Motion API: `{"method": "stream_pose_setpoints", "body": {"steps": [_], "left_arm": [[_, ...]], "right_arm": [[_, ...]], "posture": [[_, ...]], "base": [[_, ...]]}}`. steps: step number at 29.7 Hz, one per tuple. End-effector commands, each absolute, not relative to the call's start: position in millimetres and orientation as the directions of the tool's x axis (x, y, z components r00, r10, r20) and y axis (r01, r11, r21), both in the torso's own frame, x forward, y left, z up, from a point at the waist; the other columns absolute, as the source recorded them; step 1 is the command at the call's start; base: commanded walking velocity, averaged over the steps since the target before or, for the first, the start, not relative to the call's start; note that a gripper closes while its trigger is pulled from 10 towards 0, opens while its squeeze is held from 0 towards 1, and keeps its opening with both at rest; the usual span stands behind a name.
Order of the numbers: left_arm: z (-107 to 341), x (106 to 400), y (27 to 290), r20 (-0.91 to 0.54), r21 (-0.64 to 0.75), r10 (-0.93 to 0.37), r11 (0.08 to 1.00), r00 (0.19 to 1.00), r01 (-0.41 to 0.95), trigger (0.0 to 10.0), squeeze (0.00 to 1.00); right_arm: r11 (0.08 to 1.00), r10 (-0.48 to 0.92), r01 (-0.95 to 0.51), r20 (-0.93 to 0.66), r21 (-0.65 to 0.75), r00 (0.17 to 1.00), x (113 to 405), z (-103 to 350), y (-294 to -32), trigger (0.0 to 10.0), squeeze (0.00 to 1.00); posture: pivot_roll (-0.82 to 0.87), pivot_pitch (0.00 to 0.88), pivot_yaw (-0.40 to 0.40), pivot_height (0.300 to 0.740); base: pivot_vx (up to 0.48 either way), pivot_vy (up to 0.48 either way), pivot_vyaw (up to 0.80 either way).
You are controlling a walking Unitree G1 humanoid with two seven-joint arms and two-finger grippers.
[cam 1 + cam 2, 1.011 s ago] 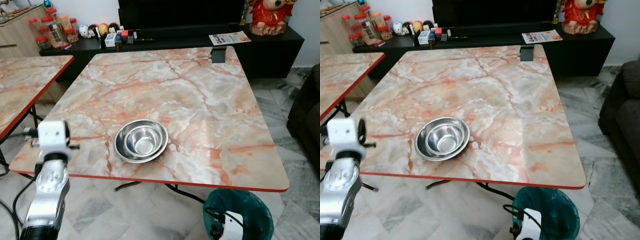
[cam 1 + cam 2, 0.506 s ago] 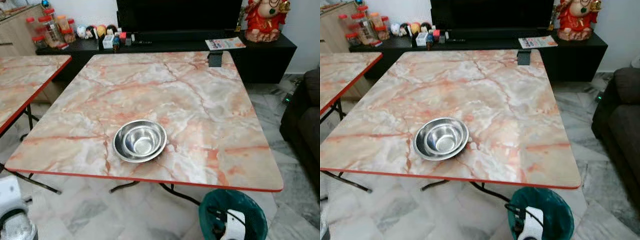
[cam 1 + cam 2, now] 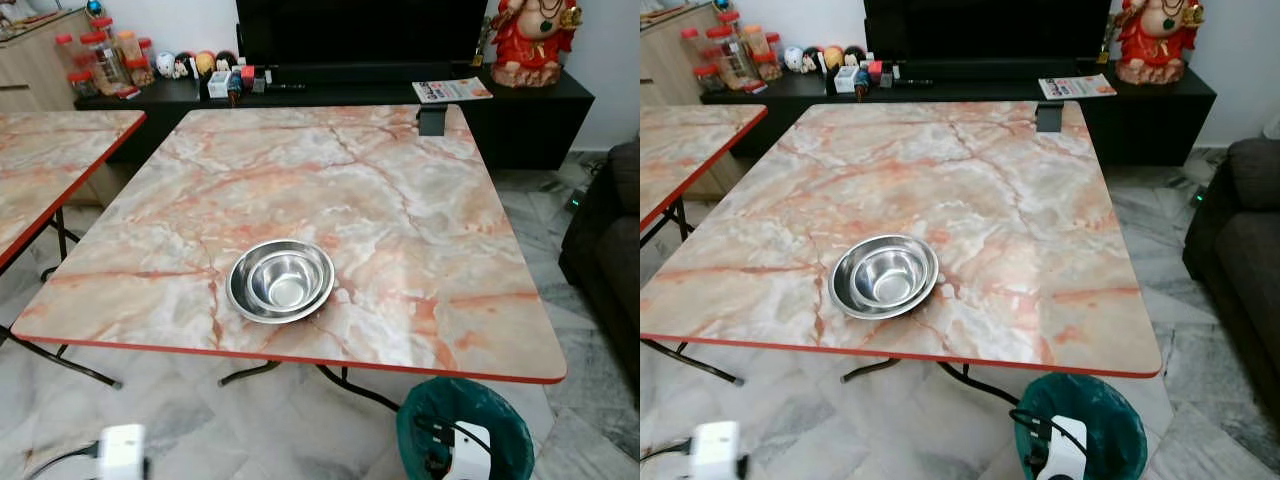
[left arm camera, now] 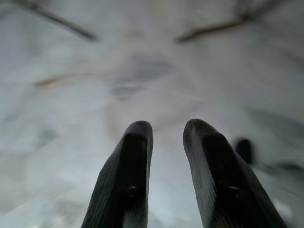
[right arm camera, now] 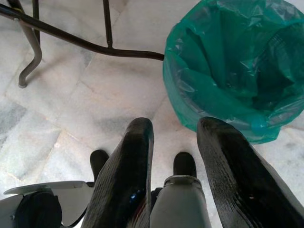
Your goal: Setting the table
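From my head cameras, steel bowl (image 3: 281,281) near the front edge of the marble table (image 3: 400,200), left wrist feed, left gripper (image 4: 167,129) fingers slightly parted over blurred floor, right wrist feed, right gripper (image 5: 175,129) parted, empty, beside green-lined bin (image 5: 237,61).

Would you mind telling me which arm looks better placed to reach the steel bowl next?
Probably the left. The round stainless steel bowl sits left of centre on the marble-patterned table. Both grippers hang low over the floor: left gripper, right gripper beside the green-lined bin.
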State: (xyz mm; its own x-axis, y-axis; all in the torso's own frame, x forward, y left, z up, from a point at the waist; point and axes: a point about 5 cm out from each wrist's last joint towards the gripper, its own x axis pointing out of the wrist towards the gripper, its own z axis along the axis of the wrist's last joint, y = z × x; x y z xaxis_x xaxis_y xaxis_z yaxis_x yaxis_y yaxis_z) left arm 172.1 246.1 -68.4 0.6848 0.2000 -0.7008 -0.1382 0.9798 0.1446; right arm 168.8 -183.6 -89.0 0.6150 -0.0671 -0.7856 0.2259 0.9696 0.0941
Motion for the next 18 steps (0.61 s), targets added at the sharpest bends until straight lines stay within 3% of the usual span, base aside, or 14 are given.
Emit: {"method": "stream_pose_setpoints", "body": {"steps": [1,3,7,15,18], "left_arm": [[-70.0,172.0,244.7,-0.716,0.13,0.159,0.987,0.68,-0.094,10.0,0.0],[-70.3,172.3,244.2,-0.719,0.123,0.15,0.989,0.679,-0.088,10.0,0.0],[-83.2,172.5,198.9,-0.78,0.067,-0.014,0.992,0.626,0.105,10.0,0.0],[-85.0,175.7,187.3,-0.797,0.052,-0.024,0.993,0.604,0.108,10.0,0.0],[-84.8,176.8,187.6,-0.797,0.055,-0.02,0.993,0.604,0.106,10.0,0.0]], "right_arm": [[0.973,-0.06,0.213,-0.789,0.091,0.611,170.0,-88.9,-181.9,10.0,0.0],[0.973,-0.06,0.213,-0.789,0.091,0.611,170.0,-88.9,-181.9,10.0,0.0],[0.998,0.047,-0.004,-0.795,0.056,0.605,174.0,-88.3,-168.2,10.0,0.0],[0.997,0.075,-0.046,-0.782,0.06,0.619,184.0,-84.2,-160.0,10.0,0.0],[0.998,0.054,-0.014,-0.782,0.058,0.62,184.3,-84.1,-163.1,10.0,0.0]], "posture": [[0.09,0.02,0.069,0.74],[0.09,0.02,0.069,0.74],[0.06,0.017,0.053,0.74],[0.02,0.01,0.06,0.74],[0.02,0.002,0.06,0.74]], "base": [[0.0,0.0,0.0],[0.0,0.0,0.0],[0.0,0.0,0.0],[0.0,0.0,0.0],[0.0,0.296,0.0]]}}
